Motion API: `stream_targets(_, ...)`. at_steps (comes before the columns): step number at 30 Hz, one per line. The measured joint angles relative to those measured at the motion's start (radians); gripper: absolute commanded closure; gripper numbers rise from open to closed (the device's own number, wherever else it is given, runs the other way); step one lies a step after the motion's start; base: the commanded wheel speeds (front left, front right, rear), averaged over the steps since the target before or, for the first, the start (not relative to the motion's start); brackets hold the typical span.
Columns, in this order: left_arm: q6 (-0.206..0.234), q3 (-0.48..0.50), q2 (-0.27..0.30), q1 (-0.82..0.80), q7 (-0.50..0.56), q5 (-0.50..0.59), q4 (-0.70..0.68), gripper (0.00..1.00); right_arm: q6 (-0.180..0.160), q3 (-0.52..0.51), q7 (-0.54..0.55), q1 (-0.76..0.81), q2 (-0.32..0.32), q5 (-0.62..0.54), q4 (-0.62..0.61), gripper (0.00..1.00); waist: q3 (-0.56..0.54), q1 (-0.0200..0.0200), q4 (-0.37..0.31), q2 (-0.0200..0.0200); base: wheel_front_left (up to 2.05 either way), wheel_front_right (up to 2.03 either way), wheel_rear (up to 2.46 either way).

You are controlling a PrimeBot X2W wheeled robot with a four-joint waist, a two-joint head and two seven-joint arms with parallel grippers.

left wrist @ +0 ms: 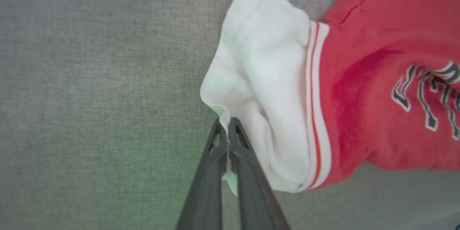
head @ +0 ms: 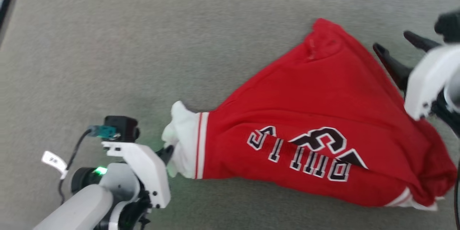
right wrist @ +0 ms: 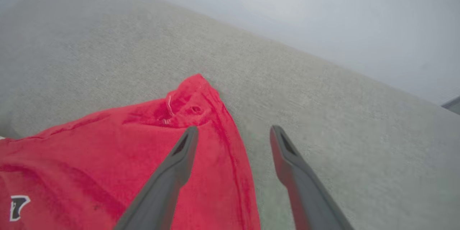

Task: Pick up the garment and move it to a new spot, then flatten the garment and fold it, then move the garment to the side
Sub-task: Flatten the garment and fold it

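The red garment (head: 316,115) lies spread and wrinkled on the grey surface, its black lettering (head: 309,152) facing up, broken by folds. Its white sleeve (head: 183,143) with red-striped trim points left. My left gripper (left wrist: 227,124) is shut on the edge of that white sleeve (left wrist: 262,79), a sliver of cloth pinched between the fingers. My right gripper (head: 393,43) hovers open at the garment's right side; in the right wrist view one of its fingers (right wrist: 179,158) hangs over the red cloth (right wrist: 107,158) and the other over bare surface, nothing between them.
The grey fabric-covered surface (head: 143,43) stretches wide to the left and back. A dark edge (head: 7,3) borders it at the far left. A second white sleeve trim (head: 413,199) peeks out under the garment at lower right.
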Motion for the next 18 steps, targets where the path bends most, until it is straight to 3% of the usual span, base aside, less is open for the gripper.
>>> stream_targets(8, -0.046, -0.040, -0.065, -0.058, 0.008, 0.015, 0.046, 1.00, 0.000, 0.187, -0.013, -0.242, -0.049, 0.046, 0.309, 0.00, 0.034, 0.0000, 0.101, 0.0000, 0.00, 0.00, 0.00)
stream_targets(18, -0.089, -0.063, -0.123, -0.101, 0.002, 0.020, 0.103, 1.00, 0.000, 0.442, 0.197, -0.459, -0.099, 0.130, 0.588, 0.00, 0.084, 0.0000, 0.199, 0.0000, 0.00, 0.00, 0.00)
